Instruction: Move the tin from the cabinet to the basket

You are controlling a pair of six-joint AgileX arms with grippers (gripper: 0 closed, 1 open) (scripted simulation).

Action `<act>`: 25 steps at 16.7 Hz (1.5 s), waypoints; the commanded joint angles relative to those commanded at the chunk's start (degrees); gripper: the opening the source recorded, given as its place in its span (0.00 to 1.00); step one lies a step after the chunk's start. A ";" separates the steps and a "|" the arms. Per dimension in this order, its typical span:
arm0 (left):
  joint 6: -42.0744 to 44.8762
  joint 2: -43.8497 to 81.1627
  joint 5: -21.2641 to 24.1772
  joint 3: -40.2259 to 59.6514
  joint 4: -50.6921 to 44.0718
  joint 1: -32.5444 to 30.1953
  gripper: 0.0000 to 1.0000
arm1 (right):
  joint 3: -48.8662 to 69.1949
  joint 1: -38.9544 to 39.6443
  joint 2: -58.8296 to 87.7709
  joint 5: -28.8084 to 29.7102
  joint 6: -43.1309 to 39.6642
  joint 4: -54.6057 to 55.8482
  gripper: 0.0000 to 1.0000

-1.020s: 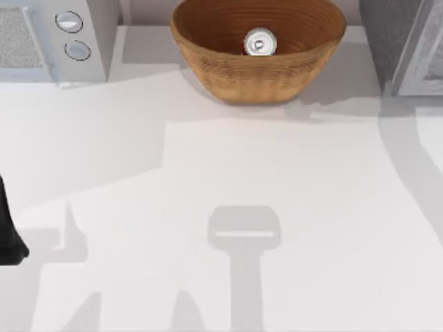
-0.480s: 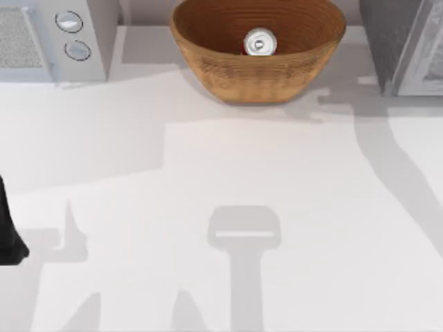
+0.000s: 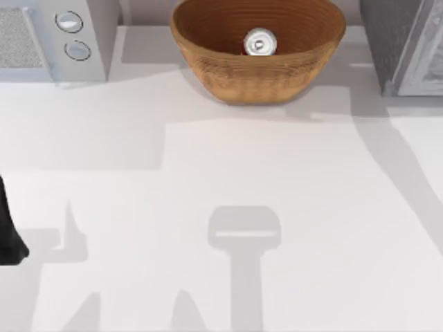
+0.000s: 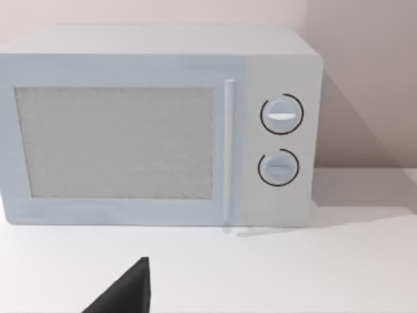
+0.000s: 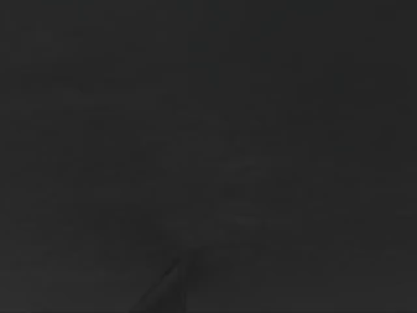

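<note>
Tin [image 3: 259, 43] sat upright inside the basket [image 3: 257, 69] at far centre, unmoved over the last second; only the shadows shifted. Task looked done. Left arm [image 3: 10, 232] parked at left edge, fingers' state unclear. Right wrist view dark.

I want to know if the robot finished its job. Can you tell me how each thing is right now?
tin: standing upright inside the basket, shiny top up.
basket: upright at the table's far edge, holding the tin.
microwave: door shut, at the far left.
cabinet: at the far right; door state hard to tell.
left arm: parked at the left edge of the table.
right wrist view: dark.
</note>
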 joint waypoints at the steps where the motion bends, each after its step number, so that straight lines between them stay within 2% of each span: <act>1: 0.00 0.00 0.00 0.00 0.00 0.00 1.00 | 0.00 0.00 0.00 0.00 0.00 0.00 1.00; 6: 0.00 0.00 0.00 0.00 0.00 0.00 1.00 | -2.19 0.02 -2.48 -0.17 -0.14 0.37 1.00; 10: 0.00 0.00 0.00 0.00 0.00 0.00 1.00 | -12.94 -2.14 -11.03 -2.52 -0.22 2.85 1.00; 13: 0.00 0.00 0.00 0.00 0.00 0.00 1.00 | -27.35 -4.70 -21.90 -5.34 -0.30 5.80 1.00; 21: 0.00 0.00 0.00 0.00 0.00 0.00 1.00 | -77.74 -13.19 -57.11 -15.16 -0.45 15.75 1.00; 25: 0.00 0.00 0.00 0.00 0.00 0.00 1.00 | -95.94 -16.90 -72.46 -19.55 -0.49 20.11 1.00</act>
